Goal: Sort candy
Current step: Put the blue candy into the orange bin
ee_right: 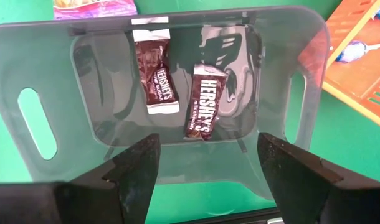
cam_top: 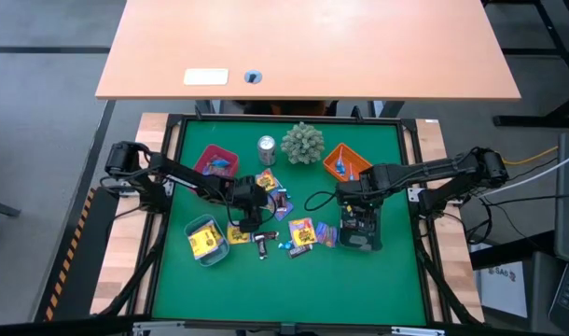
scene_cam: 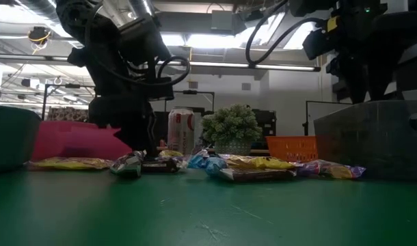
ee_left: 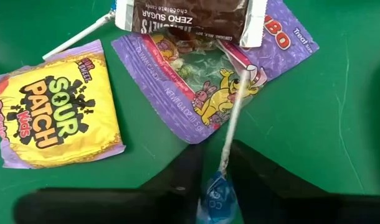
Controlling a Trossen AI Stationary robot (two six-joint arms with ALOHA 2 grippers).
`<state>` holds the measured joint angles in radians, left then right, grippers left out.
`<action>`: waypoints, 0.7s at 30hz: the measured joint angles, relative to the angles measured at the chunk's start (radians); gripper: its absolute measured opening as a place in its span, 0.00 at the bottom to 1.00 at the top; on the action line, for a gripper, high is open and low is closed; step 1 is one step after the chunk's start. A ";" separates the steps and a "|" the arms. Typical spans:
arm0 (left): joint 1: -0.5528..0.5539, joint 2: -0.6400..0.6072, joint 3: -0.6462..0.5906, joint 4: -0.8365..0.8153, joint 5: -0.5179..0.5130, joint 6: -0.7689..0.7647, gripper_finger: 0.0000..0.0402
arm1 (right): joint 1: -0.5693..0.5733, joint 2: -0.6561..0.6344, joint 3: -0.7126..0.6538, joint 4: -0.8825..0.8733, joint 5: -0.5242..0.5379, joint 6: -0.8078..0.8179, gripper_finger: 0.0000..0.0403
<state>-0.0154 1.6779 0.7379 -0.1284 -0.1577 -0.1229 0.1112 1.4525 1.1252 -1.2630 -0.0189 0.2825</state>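
nearest of all, well in front of the silver can and off to its left: teal tray holding yellow packets; at about the same depth but to the can's right: grey tray with two dark brown bars lying flat on its floor, side by side and apart; poised just above that tray's far half: right gripper, fingers spread wide, nothing between them.

a little closer to the can, straight in front of it: loose candy scattered on the green mat; among it a yellow sour packet, a purple packet just beside it, and a brown zero-sugar bar overlapping the purple packet's far edge; down at the mat in the left part of this scatter: left gripper, pinched on the head of a blue-wrapped lollipop, white stick running out over the purple packet.

level with the can: pink tray just to its left with small pieces inside, contents too small to tell; spiky green plant ball just to its right; orange tray beyond the plant ball, holding blue-wrapped pieces.

farther than the can: wooden table.
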 joint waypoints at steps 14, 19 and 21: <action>0.002 0.003 0.016 -0.001 0.026 -0.003 0.00 | 0.000 0.000 0.071 -0.049 0.000 0.000 0.67; 0.002 0.010 0.062 -0.015 0.036 -0.005 0.00 | 0.000 0.000 0.150 -0.030 0.016 -0.001 0.67; 0.002 0.008 0.081 -0.014 0.039 -0.005 0.00 | 0.000 0.000 0.165 0.004 0.033 -0.002 0.67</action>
<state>-0.0135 1.6860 0.8191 -0.1425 -0.1190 -0.1278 0.1112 1.4525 1.2897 -1.2590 0.0139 0.2802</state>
